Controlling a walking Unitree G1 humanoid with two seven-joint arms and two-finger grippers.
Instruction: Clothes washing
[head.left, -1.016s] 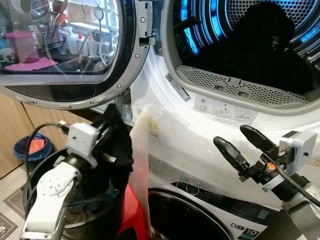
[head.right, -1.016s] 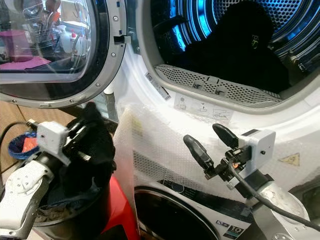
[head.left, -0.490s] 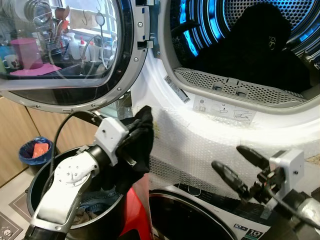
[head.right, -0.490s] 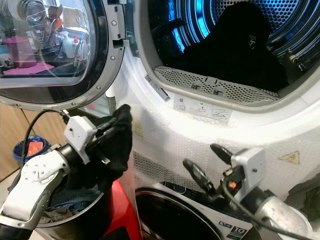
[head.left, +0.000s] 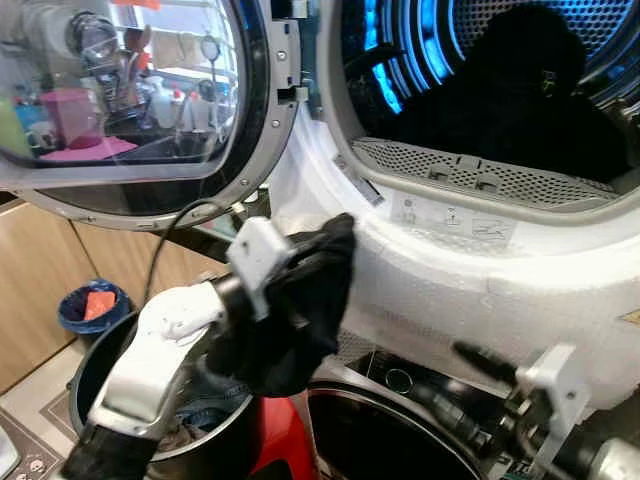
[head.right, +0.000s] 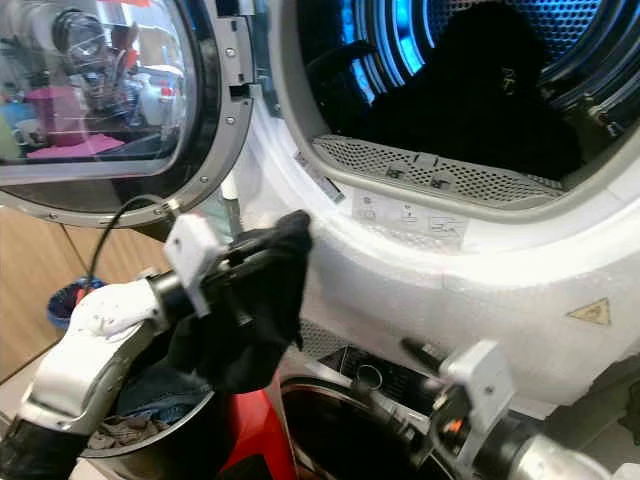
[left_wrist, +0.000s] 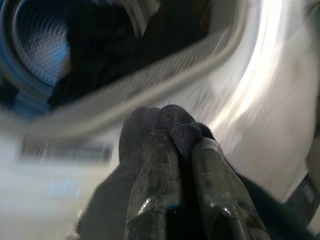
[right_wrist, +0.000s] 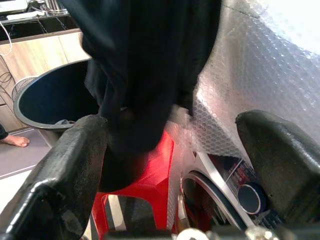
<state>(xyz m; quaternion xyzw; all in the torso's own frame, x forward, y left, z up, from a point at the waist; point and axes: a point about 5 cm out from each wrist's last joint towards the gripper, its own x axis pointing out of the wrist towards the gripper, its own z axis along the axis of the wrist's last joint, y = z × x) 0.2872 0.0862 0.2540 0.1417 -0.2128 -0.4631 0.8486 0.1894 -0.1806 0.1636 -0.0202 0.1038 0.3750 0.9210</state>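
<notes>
My left gripper (head.left: 325, 245) is shut on a black garment (head.left: 295, 320) that hangs from its fingers (left_wrist: 160, 165) just below the lip of the upper machine's open drum (head.left: 480, 60). Dark clothes (head.left: 520, 90) lie inside that blue-lit drum. The garment hangs to the right of the black laundry bucket (head.left: 120, 400), which holds more clothes. My right gripper (head.left: 470, 385) stands open low on the right, in front of the lower machine (head.left: 400, 440), and the hanging garment (right_wrist: 145, 75) shows between its two fingers.
The round glass door (head.left: 130, 100) of the upper machine is swung open to the left. Bubble wrap (head.left: 480, 290) covers the white front below the drum. A red stool (right_wrist: 145, 180) stands beside the bucket. A small blue bin (head.left: 95, 305) sits by the wooden cabinets.
My left gripper has lifted the black garment out of the bucket, up and to the right toward the drum opening. My right gripper has sunk lower. The camera has shifted a little.
</notes>
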